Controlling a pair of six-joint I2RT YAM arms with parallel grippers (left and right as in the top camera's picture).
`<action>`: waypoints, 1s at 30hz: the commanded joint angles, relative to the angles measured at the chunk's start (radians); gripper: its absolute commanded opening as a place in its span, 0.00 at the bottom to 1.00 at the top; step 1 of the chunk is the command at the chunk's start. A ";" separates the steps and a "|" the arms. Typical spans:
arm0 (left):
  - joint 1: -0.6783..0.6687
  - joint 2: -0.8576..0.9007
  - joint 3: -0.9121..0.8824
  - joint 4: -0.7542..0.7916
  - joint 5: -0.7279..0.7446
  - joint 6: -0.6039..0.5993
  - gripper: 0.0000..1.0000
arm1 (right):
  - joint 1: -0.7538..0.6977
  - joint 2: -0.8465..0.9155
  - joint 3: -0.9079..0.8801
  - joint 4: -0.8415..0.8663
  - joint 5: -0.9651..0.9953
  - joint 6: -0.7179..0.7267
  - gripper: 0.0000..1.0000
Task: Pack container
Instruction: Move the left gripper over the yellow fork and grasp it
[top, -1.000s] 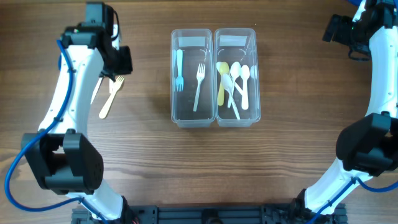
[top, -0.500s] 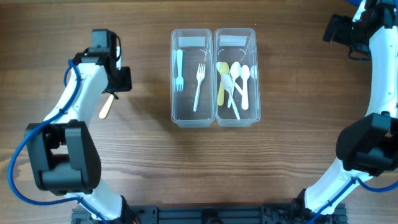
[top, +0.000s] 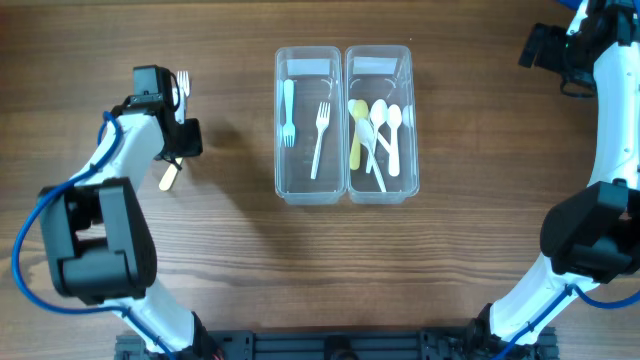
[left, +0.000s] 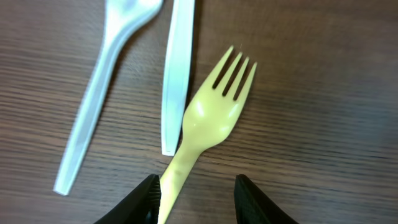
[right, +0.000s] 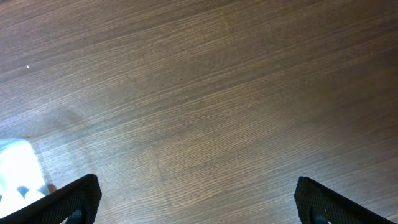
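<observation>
Left end effector (left: 198, 186) moved; jaws straddle smooth yellow plastic fork (left: 210, 115).

The overhead camera looked straight down from high above the table (top: 230, 260), taking in both arms. The left wrist camera sat very near the wood, facing down past its fingers (left: 146, 199) onto the yellow fork (left: 208, 118). Overhead showed that yellow fork (top: 168, 178) too, at far left. The right wrist camera faced bare tabletop from farther off.

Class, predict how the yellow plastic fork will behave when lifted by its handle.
The yellow plastic fork looks thin and flat: probably light, slightly bendy. Its glossy handle may pivot in the left claw. The white plastic handle lying against it may get nudged.
</observation>
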 joint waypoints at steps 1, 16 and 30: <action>0.004 0.078 -0.016 0.000 0.024 0.027 0.40 | 0.005 -0.006 0.014 0.003 0.013 -0.005 1.00; 0.004 0.095 -0.016 -0.021 0.024 0.026 0.33 | 0.005 -0.006 0.014 0.003 0.013 -0.005 1.00; 0.004 0.094 -0.015 -0.063 0.027 0.023 0.06 | 0.005 -0.006 0.014 0.003 0.013 -0.006 1.00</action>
